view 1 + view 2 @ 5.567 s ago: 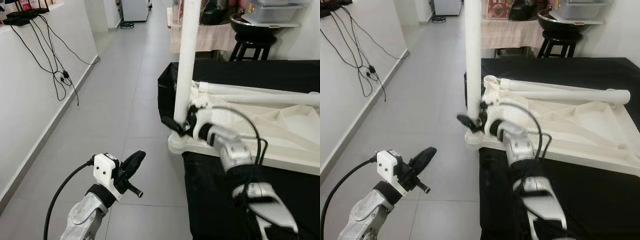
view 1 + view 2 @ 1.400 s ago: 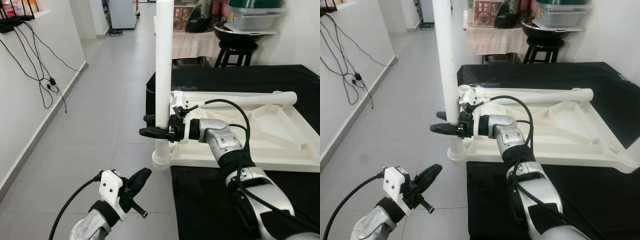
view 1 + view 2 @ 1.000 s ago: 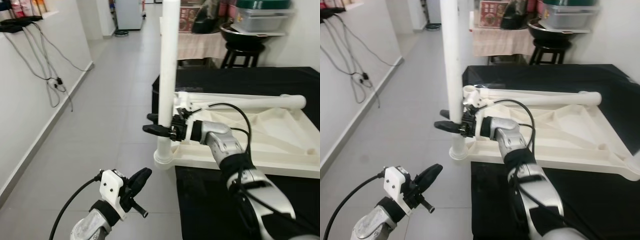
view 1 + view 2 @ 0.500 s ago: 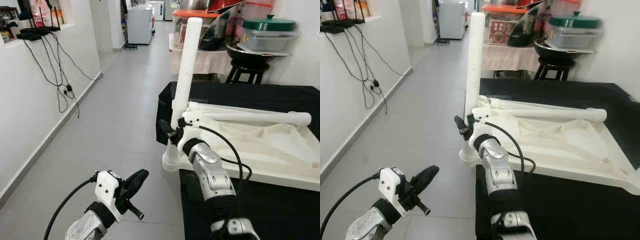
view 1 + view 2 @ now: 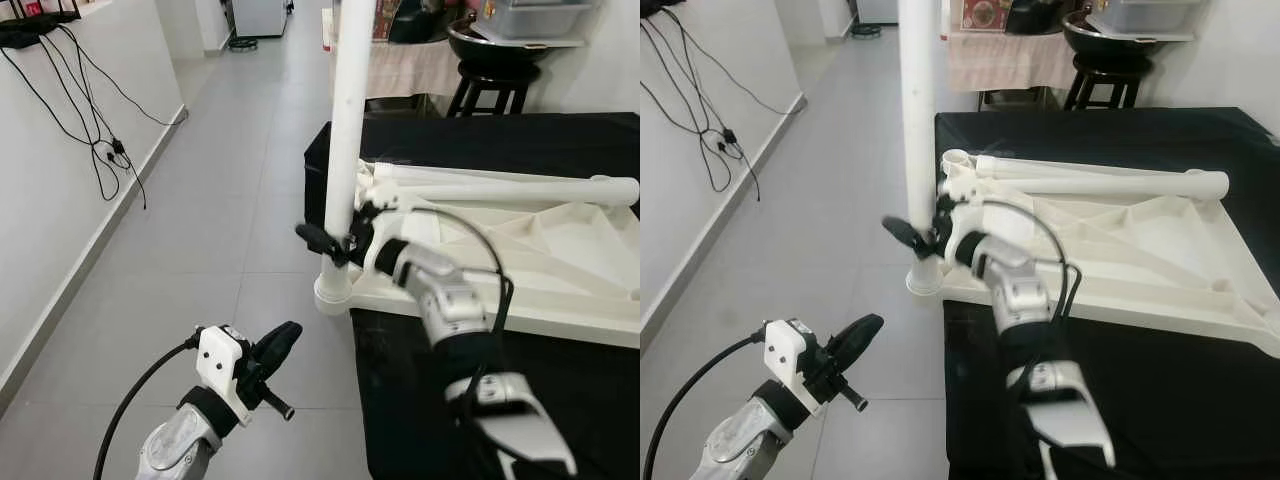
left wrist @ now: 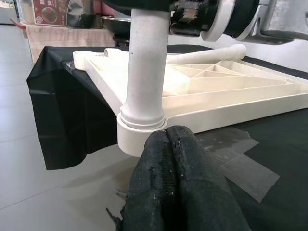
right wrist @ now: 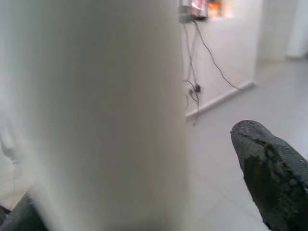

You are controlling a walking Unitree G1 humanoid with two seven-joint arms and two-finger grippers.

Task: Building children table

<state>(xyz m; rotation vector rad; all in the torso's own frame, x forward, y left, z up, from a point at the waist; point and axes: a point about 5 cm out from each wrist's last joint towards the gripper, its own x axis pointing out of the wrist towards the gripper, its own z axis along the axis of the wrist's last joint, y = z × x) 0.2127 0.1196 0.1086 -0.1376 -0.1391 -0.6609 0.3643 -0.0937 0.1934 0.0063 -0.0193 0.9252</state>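
Note:
An upside-down white tabletop (image 5: 560,250) lies on a black-covered table (image 5: 560,400). One white leg (image 5: 345,130) stands upright in the socket (image 5: 335,295) at the tabletop's near left corner. My right gripper (image 5: 335,240) straddles this leg low down, open; in the right wrist view one finger (image 7: 269,168) stands apart from the leg (image 7: 96,115). A second white leg (image 5: 500,188) lies flat along the tabletop's far edge. My left gripper (image 5: 283,335) is shut and empty, held over the floor below and left of the socket (image 6: 142,137).
The table's black cloth hangs down at its left end (image 5: 318,170). Grey tiled floor (image 5: 200,250) stretches to the left, up to a white wall with dangling cables (image 5: 110,150). A black stool (image 5: 480,90) and a cluttered table stand behind.
The camera has shifted and tipped downward. My right gripper stays at the lower part of the upright leg, its forearm swung further right. The left gripper holds its place.

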